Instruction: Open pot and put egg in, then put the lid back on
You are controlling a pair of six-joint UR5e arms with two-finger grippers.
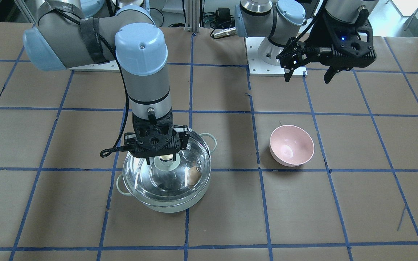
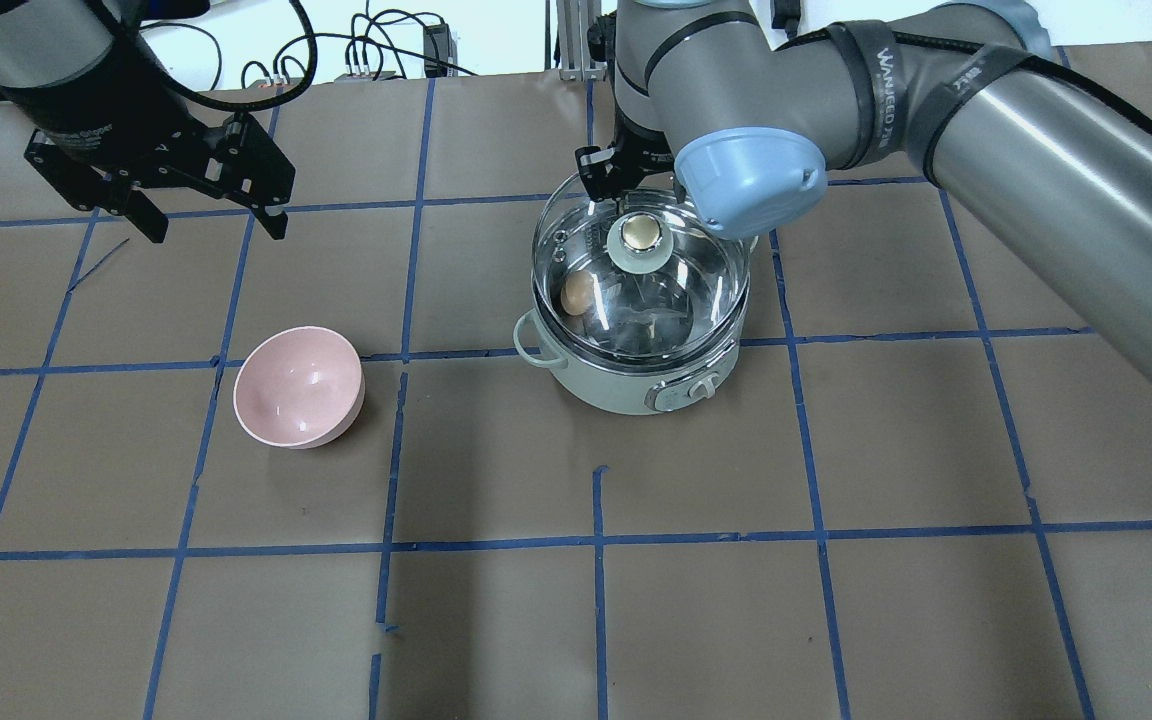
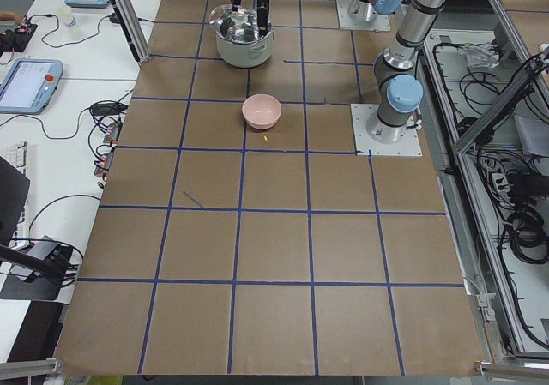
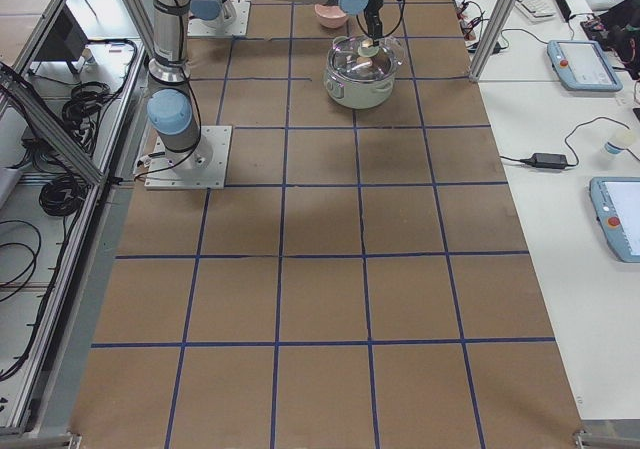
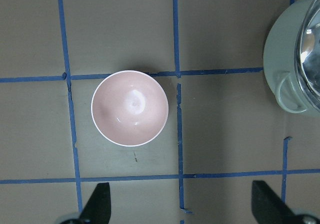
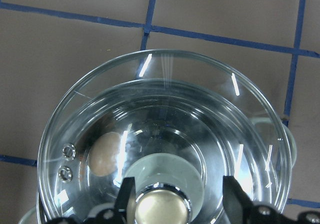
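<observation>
The pale mint-green pot (image 1: pixel 165 208) stands on the table, and also shows in the overhead view (image 2: pixel 636 390). The clear glass lid (image 1: pixel 196 150) sits over it. The light-brown egg (image 1: pixel 193 175) lies inside and shows through the glass in the overhead view (image 2: pixel 578 290) and the right wrist view (image 6: pixel 105 154). My right gripper (image 1: pixel 163 157) is directly over the lid with its fingers (image 6: pixel 232 196) on either side of the beige-and-chrome knob (image 6: pixel 162 209). A gap shows beside the knob, so it is open. My left gripper (image 1: pixel 307 79) hangs open and empty, high above the table.
A pink bowl (image 1: pixel 291 145), empty, stands apart from the pot, below and in front of my left gripper (image 5: pixel 180 204). Blue tape lines grid the brown table. My right arm stretches across above the table behind the pot.
</observation>
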